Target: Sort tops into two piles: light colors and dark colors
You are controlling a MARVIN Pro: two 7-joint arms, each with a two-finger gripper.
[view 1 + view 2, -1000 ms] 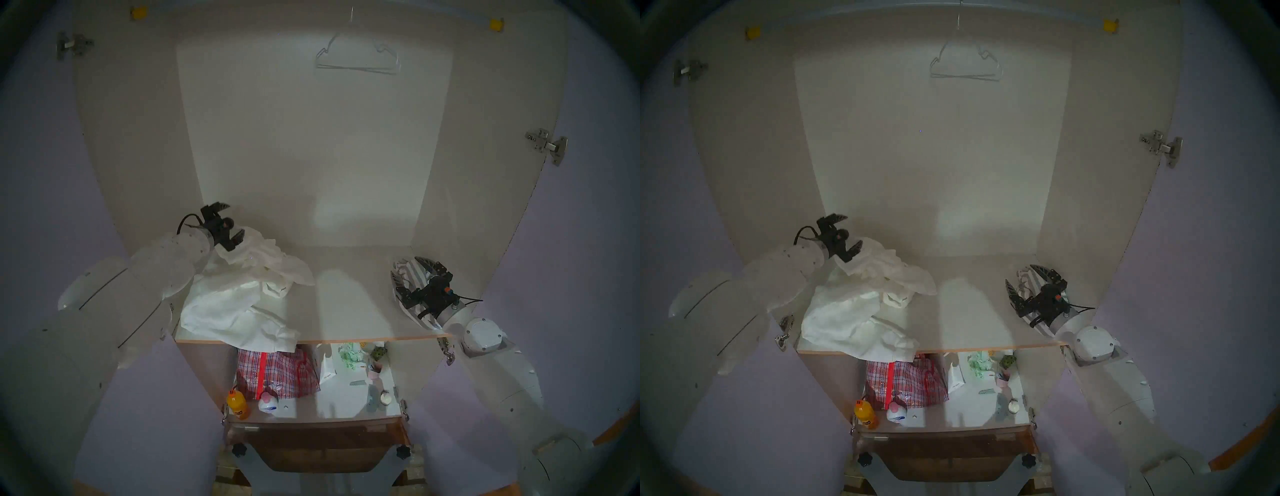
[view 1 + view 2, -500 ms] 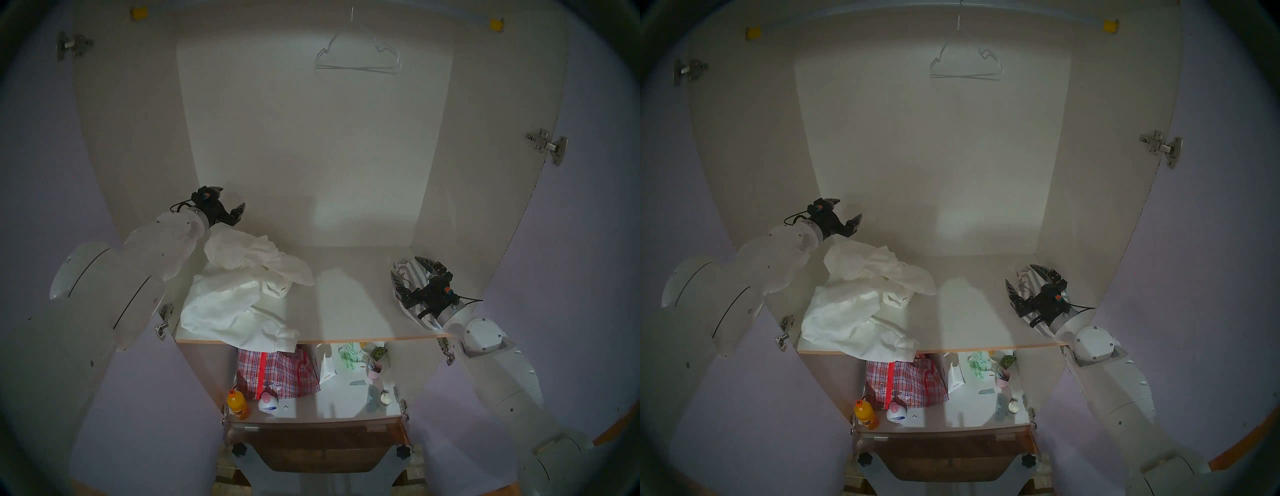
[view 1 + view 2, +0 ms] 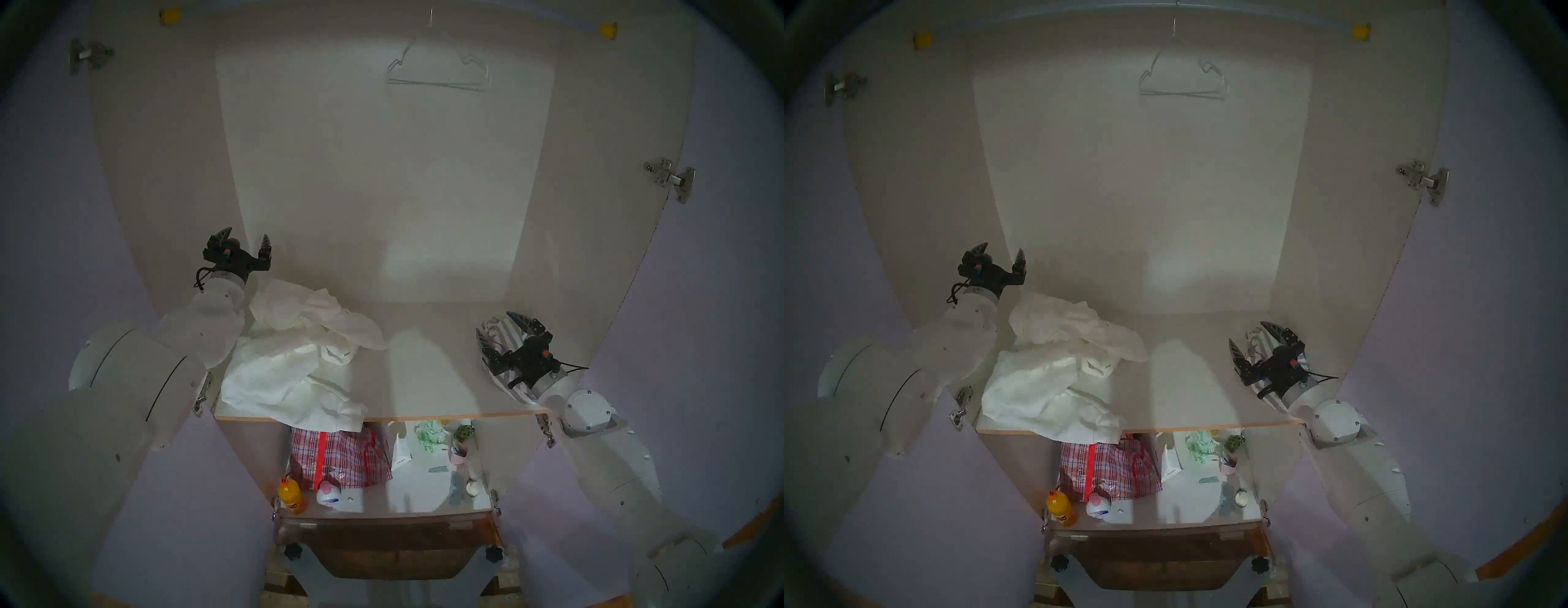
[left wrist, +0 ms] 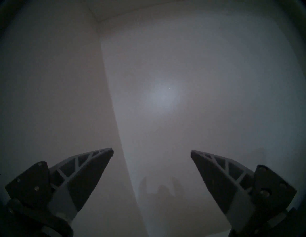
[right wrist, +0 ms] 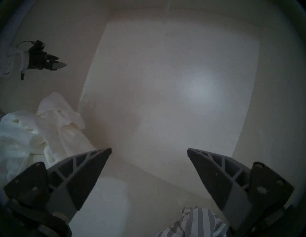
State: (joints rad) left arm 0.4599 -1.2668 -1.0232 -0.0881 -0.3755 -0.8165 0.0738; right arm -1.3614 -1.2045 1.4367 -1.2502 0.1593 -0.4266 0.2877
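Note:
A big heap of white and cream tops (image 3: 297, 361) (image 3: 1055, 373) lies on the left of the wardrobe shelf (image 3: 424, 382) and hangs over its front edge; it also shows in the right wrist view (image 5: 41, 129). A small grey-and-white striped bundle (image 3: 505, 335) (image 3: 1261, 339) (image 5: 195, 221) lies at the shelf's right end. My left gripper (image 3: 246, 238) (image 3: 1001, 253) (image 4: 152, 151) is open and empty, raised above the heap's back left, pointing at the back wall. My right gripper (image 3: 494, 329) (image 3: 1248, 335) (image 5: 149, 149) is open, just above the striped bundle.
A wire hanger (image 3: 439, 70) hangs from the rail at the top. On the lower shelf are a red-and-blue checked bag (image 3: 339, 458), an orange bottle (image 3: 290, 494), a white-and-pink bottle (image 3: 329, 494) and small items at the right (image 3: 441, 441). Side walls stand close to both arms.
My left gripper has lifted off the heap and turned upward toward the back wall. The right gripper has barely moved.

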